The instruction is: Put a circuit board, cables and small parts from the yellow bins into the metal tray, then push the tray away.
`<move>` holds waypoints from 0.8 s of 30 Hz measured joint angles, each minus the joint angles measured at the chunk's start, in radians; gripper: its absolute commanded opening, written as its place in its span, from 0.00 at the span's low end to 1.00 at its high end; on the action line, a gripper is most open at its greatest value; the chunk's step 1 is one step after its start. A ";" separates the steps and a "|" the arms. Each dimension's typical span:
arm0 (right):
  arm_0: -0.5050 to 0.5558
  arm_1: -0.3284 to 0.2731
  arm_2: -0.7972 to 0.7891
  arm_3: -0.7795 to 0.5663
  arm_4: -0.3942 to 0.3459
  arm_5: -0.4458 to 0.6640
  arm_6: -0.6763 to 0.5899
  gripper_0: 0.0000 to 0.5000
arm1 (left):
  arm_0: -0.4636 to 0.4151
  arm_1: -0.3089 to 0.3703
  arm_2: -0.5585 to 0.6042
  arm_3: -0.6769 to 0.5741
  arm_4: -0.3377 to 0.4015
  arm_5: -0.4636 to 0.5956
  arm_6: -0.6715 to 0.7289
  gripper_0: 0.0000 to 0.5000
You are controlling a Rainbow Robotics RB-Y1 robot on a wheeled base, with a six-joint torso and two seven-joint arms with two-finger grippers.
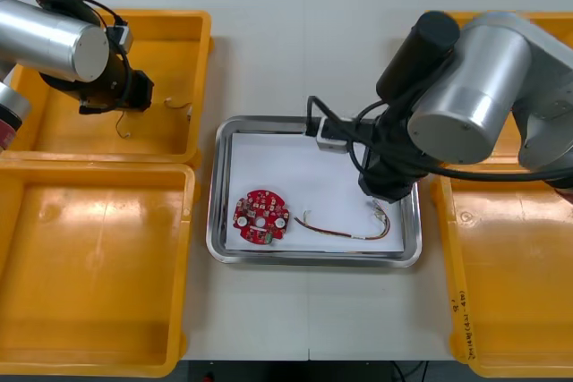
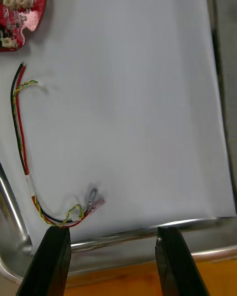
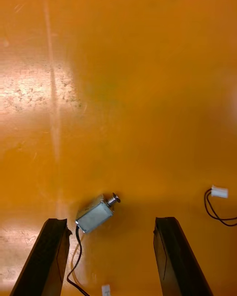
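Note:
The metal tray (image 1: 407, 248), white inside, holds a round red circuit board (image 1: 260, 216) and a red and yellow cable (image 1: 345, 230). My right gripper (image 1: 387, 187) hangs over the tray's right end. In the right wrist view it (image 2: 112, 234) stands open above the tray rim (image 2: 123, 254), with the cable (image 2: 22, 143) ending just beyond its fingers and the board (image 2: 19, 10) farther off. My left gripper (image 1: 125, 94) is inside the far left yellow bin (image 1: 199, 51). It (image 3: 111, 224) is open, with a small metal part (image 3: 96, 213) on a black wire beside one finger.
A black cable with a white plug (image 3: 217, 197) lies on the bin floor near the left gripper's other finger. The near left bin (image 1: 98, 266) and near right bin (image 1: 510, 292) flank the tray. A far right bin (image 1: 461, 20) sits under the right arm.

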 measured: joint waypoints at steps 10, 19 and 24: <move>0.000 0.000 -0.198 -0.014 -0.006 0.185 -0.002 1.00 | 0.000 -0.001 -0.004 0.040 0.005 -0.034 -0.005 1.00; 0.000 0.000 -0.383 -0.014 -0.005 0.263 -0.134 1.00 | 0.000 -0.001 -0.004 0.075 0.048 -0.048 -0.018 1.00; 0.000 0.000 -0.457 -0.005 -0.003 0.263 -0.240 1.00 | -0.002 -0.002 -0.004 0.086 0.060 -0.058 -0.068 1.00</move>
